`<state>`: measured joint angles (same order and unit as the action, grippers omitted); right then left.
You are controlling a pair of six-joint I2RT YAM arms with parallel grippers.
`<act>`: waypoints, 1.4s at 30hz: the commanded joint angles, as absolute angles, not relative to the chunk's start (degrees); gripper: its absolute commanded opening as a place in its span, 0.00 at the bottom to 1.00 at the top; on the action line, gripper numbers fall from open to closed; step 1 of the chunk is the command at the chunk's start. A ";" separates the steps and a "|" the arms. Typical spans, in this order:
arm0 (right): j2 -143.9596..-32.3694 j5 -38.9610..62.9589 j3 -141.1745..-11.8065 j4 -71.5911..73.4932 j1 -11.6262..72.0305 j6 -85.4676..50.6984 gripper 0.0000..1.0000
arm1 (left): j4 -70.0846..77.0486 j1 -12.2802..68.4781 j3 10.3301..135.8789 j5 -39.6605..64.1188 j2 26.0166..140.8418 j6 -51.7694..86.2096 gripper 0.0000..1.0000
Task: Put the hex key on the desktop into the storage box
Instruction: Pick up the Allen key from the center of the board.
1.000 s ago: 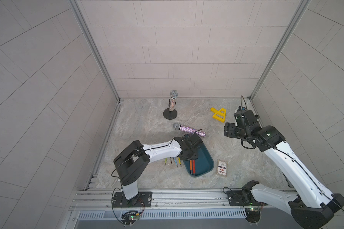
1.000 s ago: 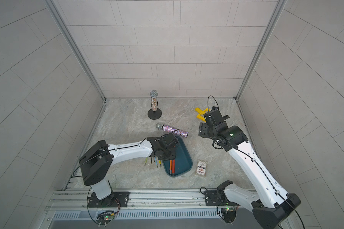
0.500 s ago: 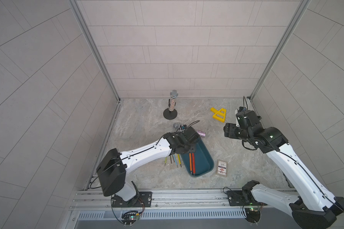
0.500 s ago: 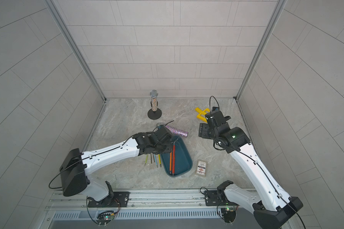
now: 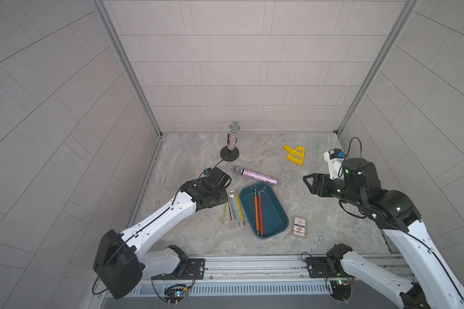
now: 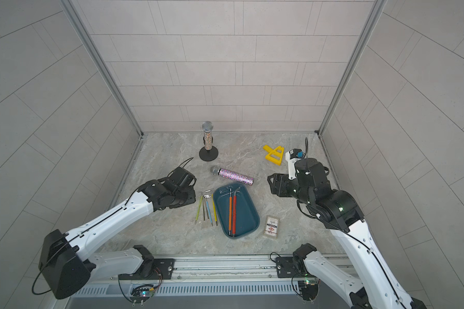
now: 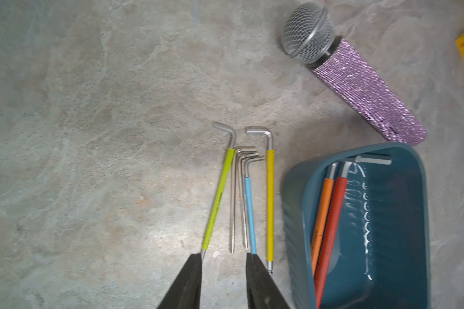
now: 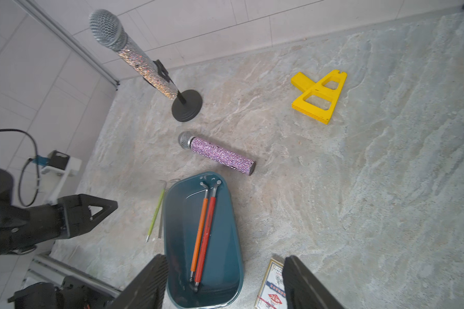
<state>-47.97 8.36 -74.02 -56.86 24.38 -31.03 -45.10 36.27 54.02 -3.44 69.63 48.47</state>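
Steel hex keys [image 7: 249, 208] with coloured sleeves lie on the counter [image 7: 91, 133] beside the storage box [image 7: 292, 219], their ends just ahead of the left fingers [image 7: 190, 281], parted and empty; right fingers [image 8: 303, 283] likewise gape, holding nothing.

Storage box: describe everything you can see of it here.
The storage box is a shallow dark teal tray, plastic-looking, rectangular with rounded corners, lying flat on the desktop. An orange hex key and a red hex key lie lengthwise inside, side by side. Nothing grips it.
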 commanded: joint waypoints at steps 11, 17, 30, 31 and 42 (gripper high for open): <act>-34.80 22.21 -72.51 -57.32 24.67 -33.38 0.71 | -40.31 34.73 45.51 1.60 72.92 44.83 0.33; -30.44 20.54 -71.42 -57.57 24.72 -34.52 0.72 | -36.40 34.72 43.97 3.39 76.22 43.90 0.33; -32.09 21.60 -69.33 -54.50 24.62 -35.51 0.71 | -35.79 34.93 49.25 4.03 88.31 39.37 0.27; -32.08 21.54 -69.27 -54.63 24.66 -35.53 0.71 | -35.93 34.97 49.49 3.78 88.52 39.10 0.27; -31.93 21.01 -68.08 -54.84 24.65 -35.86 0.71 | -35.59 35.09 49.91 4.06 90.55 37.74 0.28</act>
<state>-32.01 21.23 -68.20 -55.55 24.38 -35.53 -34.76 35.11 48.60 4.89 89.27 39.22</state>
